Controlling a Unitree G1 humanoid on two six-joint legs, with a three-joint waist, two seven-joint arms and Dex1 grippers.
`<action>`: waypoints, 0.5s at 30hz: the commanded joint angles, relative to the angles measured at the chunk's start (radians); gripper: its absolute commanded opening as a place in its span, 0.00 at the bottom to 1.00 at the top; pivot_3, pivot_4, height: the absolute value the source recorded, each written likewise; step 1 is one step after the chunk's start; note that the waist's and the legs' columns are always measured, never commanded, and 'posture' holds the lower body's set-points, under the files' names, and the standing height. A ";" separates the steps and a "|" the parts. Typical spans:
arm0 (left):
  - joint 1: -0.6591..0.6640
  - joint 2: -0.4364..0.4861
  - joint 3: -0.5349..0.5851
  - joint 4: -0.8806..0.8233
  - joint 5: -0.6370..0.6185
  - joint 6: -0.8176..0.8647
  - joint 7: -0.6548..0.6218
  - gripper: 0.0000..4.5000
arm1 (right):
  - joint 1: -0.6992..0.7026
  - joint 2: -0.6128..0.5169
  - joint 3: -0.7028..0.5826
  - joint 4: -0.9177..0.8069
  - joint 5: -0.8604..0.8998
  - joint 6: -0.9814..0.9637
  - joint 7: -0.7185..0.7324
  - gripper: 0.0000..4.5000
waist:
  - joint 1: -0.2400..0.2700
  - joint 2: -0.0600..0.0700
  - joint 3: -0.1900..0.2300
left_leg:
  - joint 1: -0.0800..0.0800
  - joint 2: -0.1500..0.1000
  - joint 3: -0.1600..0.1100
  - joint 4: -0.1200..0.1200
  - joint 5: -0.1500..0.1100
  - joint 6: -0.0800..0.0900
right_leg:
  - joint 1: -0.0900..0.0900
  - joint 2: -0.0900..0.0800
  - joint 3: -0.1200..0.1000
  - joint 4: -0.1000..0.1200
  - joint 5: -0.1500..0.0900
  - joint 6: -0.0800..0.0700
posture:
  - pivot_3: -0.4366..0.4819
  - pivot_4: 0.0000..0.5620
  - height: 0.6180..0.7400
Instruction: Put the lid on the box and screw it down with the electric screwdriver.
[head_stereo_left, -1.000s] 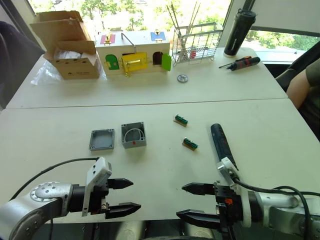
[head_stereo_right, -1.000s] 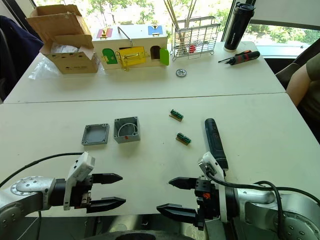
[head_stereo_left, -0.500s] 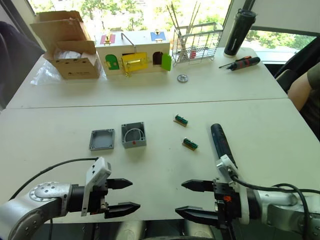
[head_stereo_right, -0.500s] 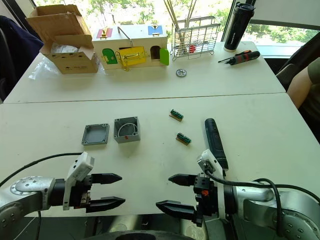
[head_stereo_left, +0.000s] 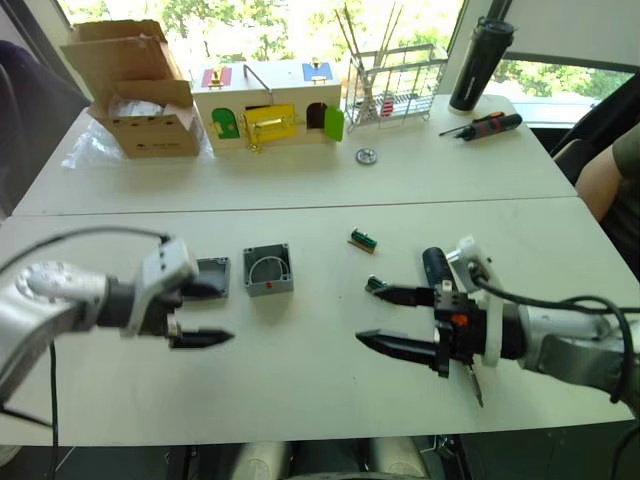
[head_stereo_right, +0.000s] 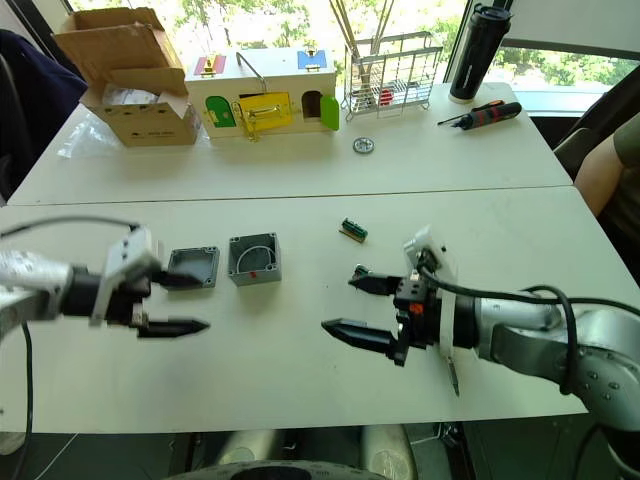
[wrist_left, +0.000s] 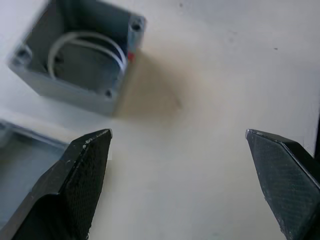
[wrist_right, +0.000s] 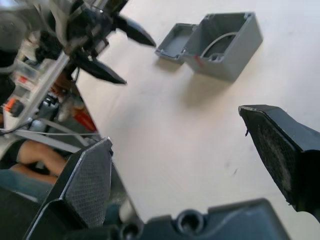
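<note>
The lid (head_stereo_right: 192, 267) lies flat on the table (head_stereo_right: 300, 390), rim up, just beside the box (head_stereo_right: 254, 259) on the box's left side, the two close but seemingly not touching. The box sits open-topped with its white wire loop showing inside.

The left gripper (head_stereo_right: 170, 302) is wide open and empty. One black finger reaches over the near left edge of the lid, the other hangs over bare table nearer the robot. So the lid lies just ahead of this gripper and slightly to its far side (the left wrist view shows a grey corner of the lid under one finger, with the box beyond). The left arm is plainly the nearer one for picking up the lid, and the box is a short carry to the right.

The right gripper (head_stereo_right: 360, 305) is also spread wide and holding nothing, its fingers pointing left across the table towards the box but well apart from it. The screwdriver (head_stereo_left: 436, 269) lies beneath and behind that arm, its long axis running roughly away from the robot, bit end towards the near table edge (the thin tip shows by the forearm). I judge the right arm would have to draw back to take it.
</note>
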 joint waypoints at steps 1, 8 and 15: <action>-0.171 -0.005 -0.147 0.067 0.126 -0.037 -0.102 0.98 | -0.071 0.030 0.064 -0.025 -0.104 0.001 -0.027 1.00 | -0.005 0.000 0.000 | -0.002 0.000 0.000 0.000 0.001 -0.002 | 0.000 0.000 0.000 0.000 0.001 0.001 | 0.48 0.27 1.00; -0.382 -0.153 -0.390 0.224 0.374 -0.197 -0.209 0.98 | -0.188 0.162 0.245 0.015 -0.382 -0.003 -0.051 1.00 | -0.027 -0.001 0.001 | -0.003 0.000 0.003 0.001 0.003 -0.005 | -0.003 0.002 0.002 0.005 0.001 0.002 | 0.48 0.27 1.00; -0.426 -0.270 -0.468 0.350 0.500 -0.274 -0.244 0.98 | -0.181 0.270 0.281 0.003 -0.488 0.013 -0.072 1.00 | -0.026 -0.002 0.001 | -0.006 0.000 0.001 0.003 0.004 -0.006 | -0.009 0.004 0.002 0.013 0.001 0.003 | 0.48 0.27 1.00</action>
